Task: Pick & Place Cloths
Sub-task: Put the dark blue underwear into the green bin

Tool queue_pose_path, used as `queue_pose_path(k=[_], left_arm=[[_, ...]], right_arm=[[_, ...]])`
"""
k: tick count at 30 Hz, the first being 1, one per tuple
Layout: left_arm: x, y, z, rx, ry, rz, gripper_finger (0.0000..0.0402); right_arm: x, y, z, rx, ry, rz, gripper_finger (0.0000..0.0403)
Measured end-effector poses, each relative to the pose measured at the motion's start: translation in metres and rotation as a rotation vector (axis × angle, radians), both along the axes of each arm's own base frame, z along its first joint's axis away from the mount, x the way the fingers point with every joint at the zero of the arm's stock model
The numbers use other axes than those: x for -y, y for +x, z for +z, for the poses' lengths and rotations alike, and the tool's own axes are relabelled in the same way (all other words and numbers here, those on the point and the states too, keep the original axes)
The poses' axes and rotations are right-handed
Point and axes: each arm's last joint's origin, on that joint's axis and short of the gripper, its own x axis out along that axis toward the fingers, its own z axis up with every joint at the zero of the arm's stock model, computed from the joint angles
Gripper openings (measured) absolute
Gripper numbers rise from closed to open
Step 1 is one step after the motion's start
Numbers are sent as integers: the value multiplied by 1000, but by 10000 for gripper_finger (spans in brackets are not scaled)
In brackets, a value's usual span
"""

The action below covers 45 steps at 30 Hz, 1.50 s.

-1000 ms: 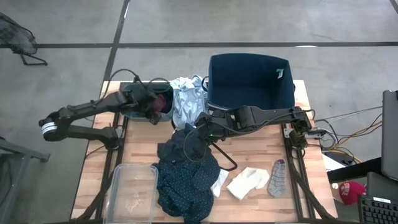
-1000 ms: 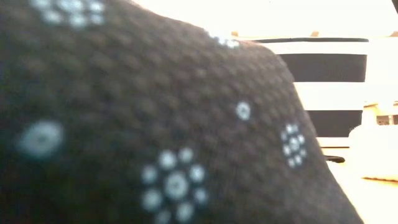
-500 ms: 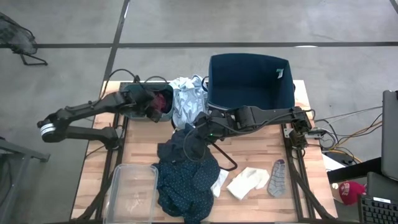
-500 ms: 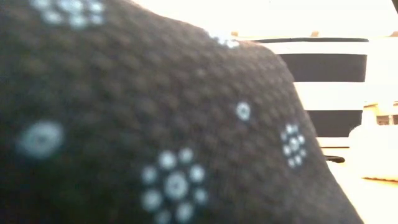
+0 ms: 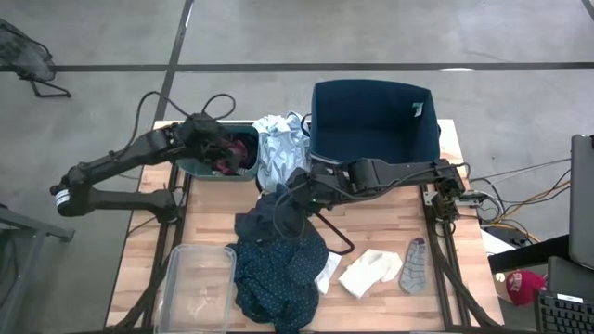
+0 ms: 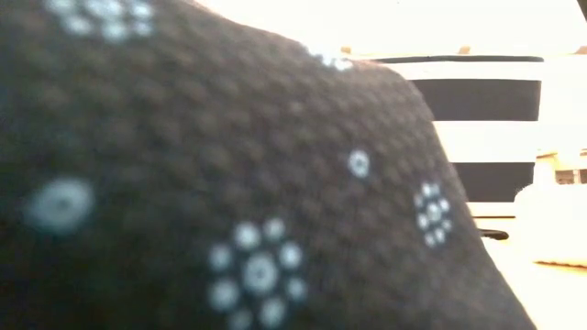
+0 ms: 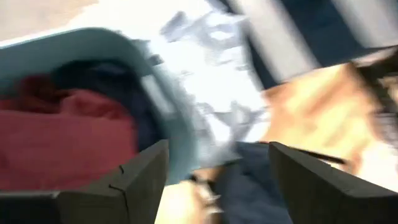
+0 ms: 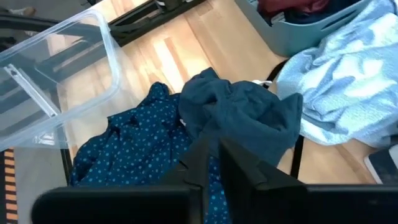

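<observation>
My left gripper (image 5: 220, 151) hovers open and empty over the teal bin (image 5: 243, 173); its wrist view (image 7: 217, 180) shows the bin's rim and the maroon cloth (image 7: 68, 143) lying inside. My right gripper (image 5: 291, 200) is shut and empty above a dark blue cloth (image 8: 242, 112) at the table's middle. That cloth lies partly on the navy dotted cloth (image 5: 278, 274), which also fills the low view (image 6: 229, 183). The pale blue cloth (image 5: 278, 148) lies between the two bins. White socks (image 5: 369, 272) and a grey sock (image 5: 414, 265) lie at the near right. My right gripper hovers over the dark blue cloth (image 8: 217, 134) with nothing between its two fingers, coming from above and slanting toward the table's near left. The cloth spreads below the fingers, on the table and the dotted cloth.
A large navy bin (image 5: 371, 125) stands at the far right. A clear plastic box (image 5: 198, 288) sits at the near left corner. A thin black wire hanger (image 5: 336, 234) lies beside the dotted cloth. Bare wood shows to the right of the hanger.
My left gripper has risen and drawn back from inside the teal bin toward the table's far left; the maroon cloth stays in the bin, now more exposed. My right gripper and the dark blue cloth have kept still.
</observation>
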Motion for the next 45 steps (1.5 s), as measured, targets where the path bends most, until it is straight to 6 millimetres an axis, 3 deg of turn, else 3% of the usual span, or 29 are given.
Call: queue_pose_path(k=[9,14,23,30,38,45], left_arm=[[28,-3,32,337,-21,-160,277],[44,-10,57,571,12,-238,277],[60,-22,80,775,124,-368,275],[63,-19,80,780,119,-392,275],[61,-9,75,750,103,-388,275],[61,-5,74,736,101,-389,275]], right_arm=[[-2,14,-24,21,0,-2,150],[-3,16,-42,-15,-11,3,185],[-4,27,-85,7,1,1,194],[-1,32,-117,34,-29,21,177],[23,24,-165,-42,34,-121,181],[42,18,-191,-57,114,-263,200]])
